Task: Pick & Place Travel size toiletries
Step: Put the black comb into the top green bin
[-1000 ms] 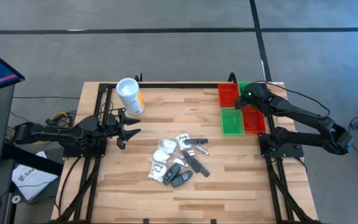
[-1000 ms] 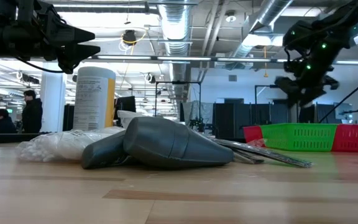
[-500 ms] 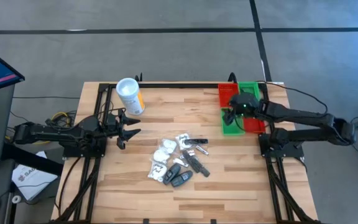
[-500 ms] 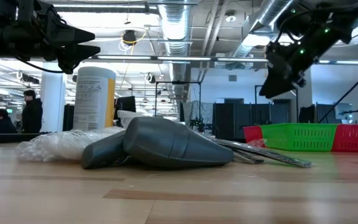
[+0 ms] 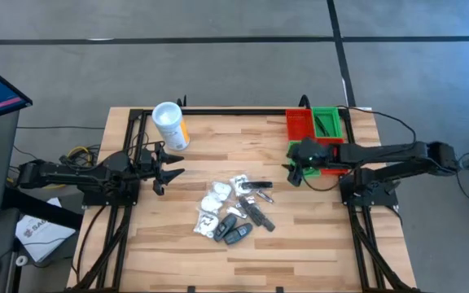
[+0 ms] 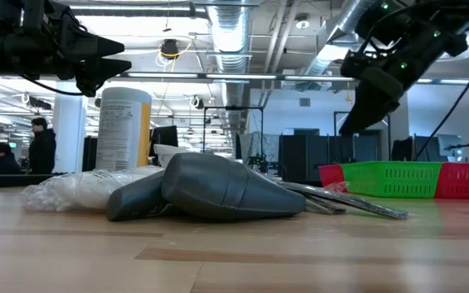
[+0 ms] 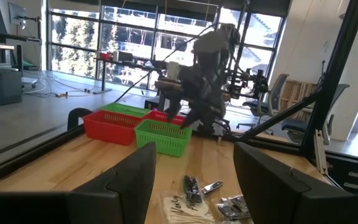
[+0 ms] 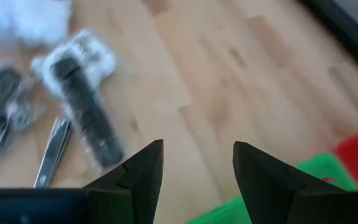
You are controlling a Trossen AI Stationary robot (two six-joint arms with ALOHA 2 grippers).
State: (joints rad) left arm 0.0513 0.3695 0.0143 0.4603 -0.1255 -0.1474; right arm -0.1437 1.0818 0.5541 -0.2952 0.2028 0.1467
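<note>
The travel size toiletries (image 5: pixel 234 210) lie in a loose pile on the middle of the wooden table: white clear-wrapped packets, dark little tubes and a metal clipper. They also show in the low view (image 6: pixel 194 191) and the right wrist view (image 8: pixel 79 112). My right gripper (image 5: pixel 291 169) hovers open in the air beside the near green bin's left edge, a short way right of the pile, fingers (image 8: pixel 197 146) empty. My left gripper (image 5: pixel 169 163) waits open above the table's left side, with nothing between its fingers (image 7: pixel 194 155).
Red and green bins (image 5: pixel 300 122) stand in a block at the table's far right corner; the far green bin (image 5: pixel 326 120) holds a thin dark item. A white canister with a yellow label (image 5: pixel 170 124) stands at the far left. Bare wood lies along the near edge.
My right gripper has swung from above the far bins toward the table's near left, passing over the near green bin, and now hangs at that bin's left edge, closer to the pile. The left arm and the toiletries have kept still.
</note>
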